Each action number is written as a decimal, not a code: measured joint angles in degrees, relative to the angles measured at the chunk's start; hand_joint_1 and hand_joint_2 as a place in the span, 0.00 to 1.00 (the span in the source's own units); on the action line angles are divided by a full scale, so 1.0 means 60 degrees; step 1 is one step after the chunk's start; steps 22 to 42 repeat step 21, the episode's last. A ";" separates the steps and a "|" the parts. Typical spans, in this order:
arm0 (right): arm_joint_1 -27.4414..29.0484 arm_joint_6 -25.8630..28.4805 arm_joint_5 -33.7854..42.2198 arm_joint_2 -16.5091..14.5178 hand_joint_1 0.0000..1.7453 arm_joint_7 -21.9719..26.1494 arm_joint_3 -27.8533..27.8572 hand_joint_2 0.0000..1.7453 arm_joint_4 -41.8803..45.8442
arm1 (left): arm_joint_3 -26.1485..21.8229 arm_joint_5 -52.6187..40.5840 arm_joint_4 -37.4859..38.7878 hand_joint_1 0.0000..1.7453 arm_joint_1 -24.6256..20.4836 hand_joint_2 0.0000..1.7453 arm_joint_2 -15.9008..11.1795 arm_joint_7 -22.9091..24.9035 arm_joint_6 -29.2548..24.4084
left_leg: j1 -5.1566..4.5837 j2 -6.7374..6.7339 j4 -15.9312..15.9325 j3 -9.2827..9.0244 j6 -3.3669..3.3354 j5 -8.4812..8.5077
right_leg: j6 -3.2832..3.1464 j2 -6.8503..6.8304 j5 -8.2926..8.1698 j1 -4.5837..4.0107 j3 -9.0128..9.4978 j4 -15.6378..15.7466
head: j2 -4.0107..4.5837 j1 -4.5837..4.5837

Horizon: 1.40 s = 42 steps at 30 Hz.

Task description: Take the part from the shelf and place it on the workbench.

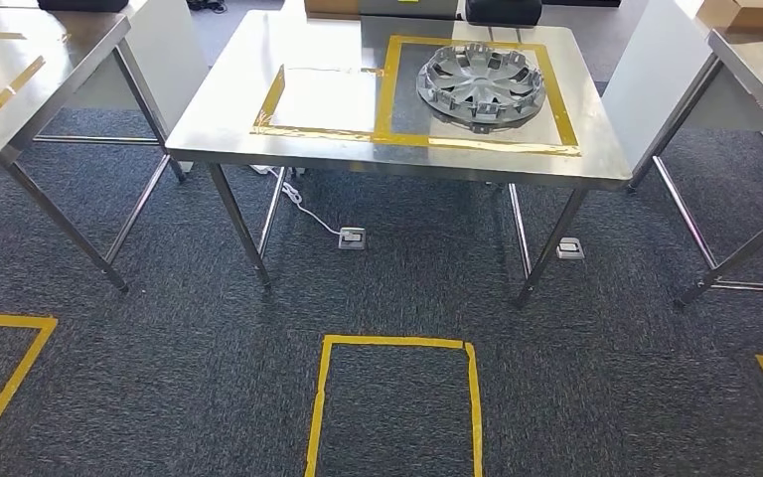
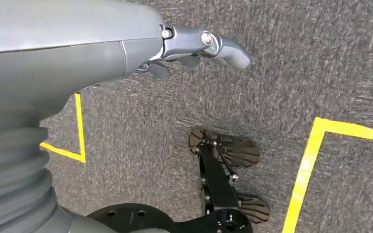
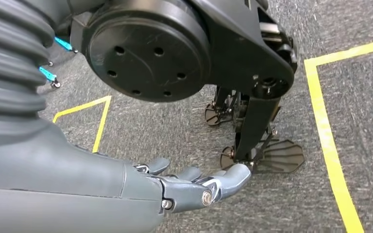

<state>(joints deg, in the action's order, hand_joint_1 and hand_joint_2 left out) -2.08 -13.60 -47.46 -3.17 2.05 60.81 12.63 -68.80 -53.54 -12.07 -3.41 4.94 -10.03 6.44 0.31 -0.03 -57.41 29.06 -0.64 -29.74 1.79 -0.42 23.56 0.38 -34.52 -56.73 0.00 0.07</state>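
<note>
We see open grey carpet (image 1: 209, 378) between us and the steel surface (image 1: 238, 109). The round silver spoked wheel cover (image 1: 481, 83) lies flat inside the yellow tape frame (image 1: 477, 142), near the far right edge. Our left hand (image 2: 194, 48) and right hand (image 3: 194, 187) hang empty, fingers loosely apart.

Part (image 1: 480, 83) on workbench (image 1: 258, 89), right side

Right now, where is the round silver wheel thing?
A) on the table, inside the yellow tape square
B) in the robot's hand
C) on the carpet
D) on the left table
A: the wheel cover lies on the middle table, within the yellow tape square.
</note>
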 joint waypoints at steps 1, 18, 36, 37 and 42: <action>0.0029 0.0047 0.0152 0.0012 0.00 -0.0005 -0.0158 1.00 0.0005 | 0.0183 0.0172 -0.0025 0.00 0.0035 1.00 -0.0018 0.0029 -0.0021 | 0.0000 0.0000 0.0000 0.0000 0.0002 0.0001 | -0.0003 0.0000 0.0000 0.0000 -0.0003 -0.0004 | 0.0000 0.0000; 0.0575 0.0800 0.2744 0.0184 0.00 -0.0084 -0.3280 0.00 0.0375 | 0.3734 0.3094 -0.0543 0.00 0.0657 0.00 -0.0257 0.0563 -0.0369 | 0.0000 0.0000 0.0000 0.0011 0.0018 0.0012 | -0.0020 0.0001 -0.0005 -0.0001 -0.0023 -0.0020 | 0.0000 0.0000; 0.0662 0.0908 0.3122 0.0196 0.00 -0.0102 -0.3774 0.00 0.0460 | 0.4287 0.3527 -0.0629 0.00 0.0753 0.00 -0.0295 0.0646 -0.0417 | 0.0001 0.0000 0.0000 0.0011 0.0019 0.0012 | -0.0020 0.0001 -0.0005 -0.0001 -0.0024 -0.0020 | 0.0000 0.0000; 0.0662 0.0908 0.3122 0.0196 0.00 -0.0102 -0.3774 0.00 0.0460 | 0.4287 0.3527 -0.0629 0.00 0.0753 0.00 -0.0295 0.0646 -0.0417 | 0.0001 0.0000 0.0000 0.0011 0.0019 0.0012 | -0.0020 0.0001 -0.0005 -0.0001 -0.0024 -0.0020 | 0.0000 0.0000; 0.0662 0.0908 0.3122 0.0196 0.00 -0.0102 -0.3774 0.00 0.0460 | 0.4287 0.3527 -0.0629 0.00 0.0753 0.00 -0.0295 0.0646 -0.0417 | 0.0001 0.0000 0.0000 0.0011 0.0019 0.0012 | -0.0020 0.0001 -0.0005 -0.0001 -0.0024 -0.0020 | 0.0000 0.0000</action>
